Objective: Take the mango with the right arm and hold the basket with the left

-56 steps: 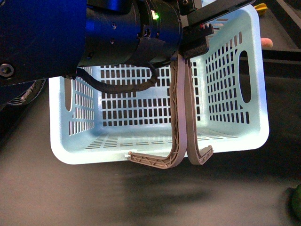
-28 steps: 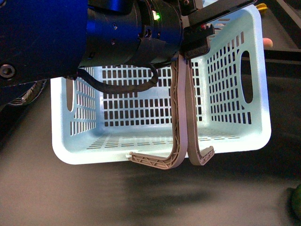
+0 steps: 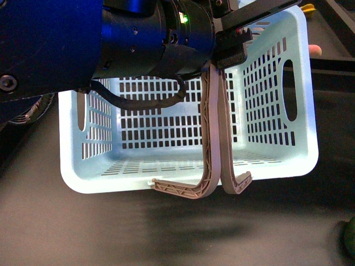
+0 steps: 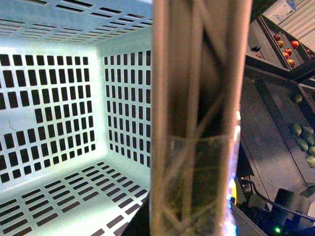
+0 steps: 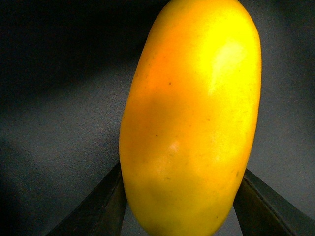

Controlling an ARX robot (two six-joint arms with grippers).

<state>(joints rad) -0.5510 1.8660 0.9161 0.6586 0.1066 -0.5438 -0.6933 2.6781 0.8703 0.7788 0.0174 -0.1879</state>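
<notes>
Probably slippery and bruisable, the mango (image 5: 189, 118) is pinched near one end by the right gripper (image 5: 183, 211); mid-body seems safer. The left gripper (image 3: 228, 47) clamps the basket (image 3: 302, 160).

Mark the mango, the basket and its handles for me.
mango (image 5: 189, 118): right wrist view, middle of its yellow skin.
basket (image 3: 111, 184): front view, near rim.
handles (image 3: 209, 127): front view, oval side slots.

basket (image 3: 266, 105) interior open, left arm (image 3: 138, 39) and paired fingers (image 3: 213, 127) across its mouth
</notes>
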